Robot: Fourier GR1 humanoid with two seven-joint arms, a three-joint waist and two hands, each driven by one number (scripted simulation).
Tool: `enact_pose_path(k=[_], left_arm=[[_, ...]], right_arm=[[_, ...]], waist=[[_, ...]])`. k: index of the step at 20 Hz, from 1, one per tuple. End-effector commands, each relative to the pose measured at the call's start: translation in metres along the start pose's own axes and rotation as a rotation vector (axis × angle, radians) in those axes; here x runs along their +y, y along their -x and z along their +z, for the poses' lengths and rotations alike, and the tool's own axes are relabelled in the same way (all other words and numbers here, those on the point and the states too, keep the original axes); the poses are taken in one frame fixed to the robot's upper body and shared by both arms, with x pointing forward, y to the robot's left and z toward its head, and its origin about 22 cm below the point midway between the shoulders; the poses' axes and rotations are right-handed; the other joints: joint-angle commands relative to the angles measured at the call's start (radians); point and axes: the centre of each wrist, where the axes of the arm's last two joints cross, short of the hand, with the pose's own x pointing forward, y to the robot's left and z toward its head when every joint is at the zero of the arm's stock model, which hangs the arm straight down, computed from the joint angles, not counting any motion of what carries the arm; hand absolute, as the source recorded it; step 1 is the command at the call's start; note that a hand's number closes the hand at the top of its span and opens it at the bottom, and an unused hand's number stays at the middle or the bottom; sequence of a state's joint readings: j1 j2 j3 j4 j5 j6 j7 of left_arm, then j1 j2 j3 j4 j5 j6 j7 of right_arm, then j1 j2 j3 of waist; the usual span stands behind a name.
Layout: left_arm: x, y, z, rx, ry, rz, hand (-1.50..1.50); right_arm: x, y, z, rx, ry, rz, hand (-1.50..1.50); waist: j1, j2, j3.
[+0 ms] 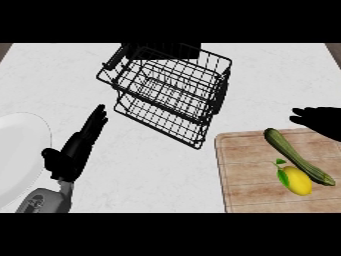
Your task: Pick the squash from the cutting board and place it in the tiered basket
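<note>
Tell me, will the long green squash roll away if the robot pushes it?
Probably a bit. The squash is long and rounded, lying flat on the cutting board, so a sideways push could roll it. It looks stiff, not floppy. The lemon beside it might block rolling that way.

White plate (10, 150) at counter's left edge; lemon (298, 181) lower right.

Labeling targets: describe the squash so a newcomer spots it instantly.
Find the light wooden cutting board at the counter's right. Two items lie on it: the squash is the long dark green one running diagonally. Its neighbour, a round yellow lemon with a leaf, touches its lower end.
</note>
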State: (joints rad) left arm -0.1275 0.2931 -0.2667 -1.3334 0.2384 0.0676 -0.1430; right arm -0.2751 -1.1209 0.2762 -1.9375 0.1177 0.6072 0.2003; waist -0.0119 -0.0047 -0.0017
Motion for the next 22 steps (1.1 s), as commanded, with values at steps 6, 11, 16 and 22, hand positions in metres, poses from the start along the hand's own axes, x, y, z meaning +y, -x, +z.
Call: enact_pose_path(k=[6,11,16,22], left_arm=[[0.002,0.002,0.001,0.011,0.006,0.025,0.0],[0.003,-0.008,0.003,-0.008,0.015,-0.002,0.0],[-0.009,-0.006,0.001,-0.011,0.022,-0.007,0.0],[-0.027,-0.005,0.003,-0.003,0.012,-0.006,0.0]], right_arm=[[0.028,-0.015,0.002,0.112,0.11,-0.028,-1.5],[0.047,-0.011,-0.017,0.247,0.04,0.1,-1.5],[0.07,-0.001,-0.042,0.267,-0.017,0.055,-1.5],[0.076,0.033,-0.052,0.233,0.015,0.02,-1.5]], waist=[[0.004,0.002,0.002],[0.017,0.004,0.002],[0.019,0.005,0.002],[0.018,0.005,0.002]])
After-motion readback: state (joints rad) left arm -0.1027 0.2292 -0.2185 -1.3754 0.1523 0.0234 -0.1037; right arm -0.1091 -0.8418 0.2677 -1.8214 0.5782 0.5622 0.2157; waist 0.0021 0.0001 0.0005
